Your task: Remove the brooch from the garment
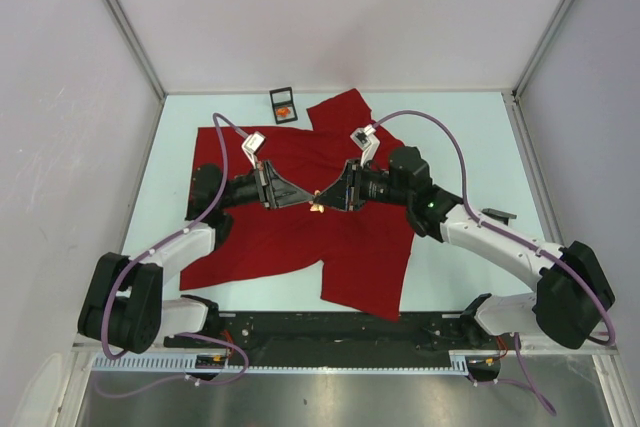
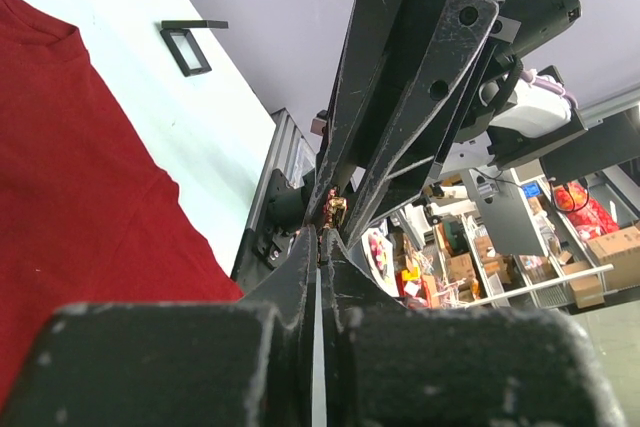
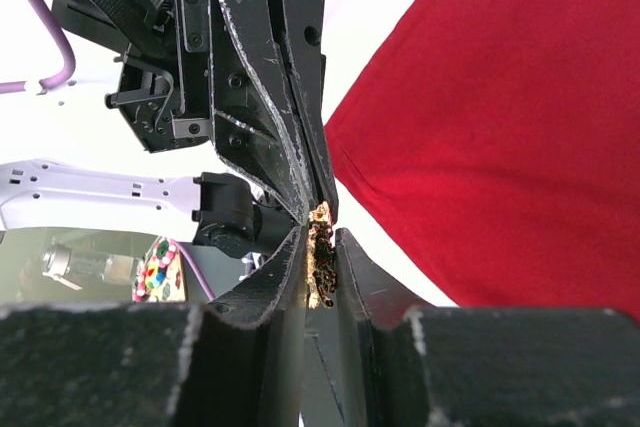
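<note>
The garment is a red T-shirt spread flat on the table; it also shows in the left wrist view and the right wrist view. My two grippers meet tip to tip above its middle. My right gripper is shut on the brooch, a small gold and dark piece, also visible in the other views. No cloth shows on the brooch. My left gripper is shut, with its tips right at the brooch's upper end; I see nothing between its jaws.
A small black open box with something orange inside stands at the back, by the shirt's sleeve. A black frame-like piece lies on the table to the right. The black base rail runs along the near edge.
</note>
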Robot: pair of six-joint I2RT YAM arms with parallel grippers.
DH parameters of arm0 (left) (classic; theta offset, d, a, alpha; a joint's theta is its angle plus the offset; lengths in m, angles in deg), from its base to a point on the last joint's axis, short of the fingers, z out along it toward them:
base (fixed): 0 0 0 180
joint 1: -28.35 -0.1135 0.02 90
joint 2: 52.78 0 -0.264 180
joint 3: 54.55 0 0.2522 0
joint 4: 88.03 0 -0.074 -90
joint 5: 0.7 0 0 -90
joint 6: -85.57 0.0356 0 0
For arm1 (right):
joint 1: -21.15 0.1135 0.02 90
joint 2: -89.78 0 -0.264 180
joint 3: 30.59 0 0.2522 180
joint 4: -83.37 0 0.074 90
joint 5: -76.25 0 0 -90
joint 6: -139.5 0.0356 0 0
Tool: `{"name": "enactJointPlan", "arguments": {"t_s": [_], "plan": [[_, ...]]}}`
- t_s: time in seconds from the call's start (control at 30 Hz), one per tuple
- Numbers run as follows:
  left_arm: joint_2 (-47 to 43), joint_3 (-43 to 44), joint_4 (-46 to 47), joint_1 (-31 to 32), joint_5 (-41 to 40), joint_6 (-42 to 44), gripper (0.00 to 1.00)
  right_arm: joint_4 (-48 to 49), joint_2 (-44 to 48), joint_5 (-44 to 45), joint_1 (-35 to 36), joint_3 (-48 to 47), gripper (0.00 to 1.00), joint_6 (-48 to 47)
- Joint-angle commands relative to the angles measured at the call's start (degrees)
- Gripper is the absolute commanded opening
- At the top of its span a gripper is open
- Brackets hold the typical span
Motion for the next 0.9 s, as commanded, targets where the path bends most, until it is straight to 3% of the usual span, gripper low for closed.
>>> {"name": "enactJointPlan", "arguments": {"t_s": [0.0,0.23,0.6,0.8,0.87], "plan": [[-0.29,1.82,1.95,0.27,0.67,-0.70,0.00,1.53,-0.54,0.40,0.85,-0.08,0.19,-1.30],[-1.08,1.29,1.86,0.36,-1.09,-2.37,0.00,2.05,0.08,6.36,2.69,-0.08,0.19,0.01],[-2.48,-0.03,2.13,0.36,-2.23,-3.07,0.00,6.98,1.75,15.78,5.42,1.76,0.31,4.23],[-2.14,-0.21,2.30,0.36,-1.97,-2.63,0.00,4.09,4.38,14.47,4.46,1.85,0.47,3.88],[-1.96,-0.12,1.52,0.36,-1.71,-1.49,0.00,2.94,5.96,12.72,2.62,2.55,0.59,3.88]]}}
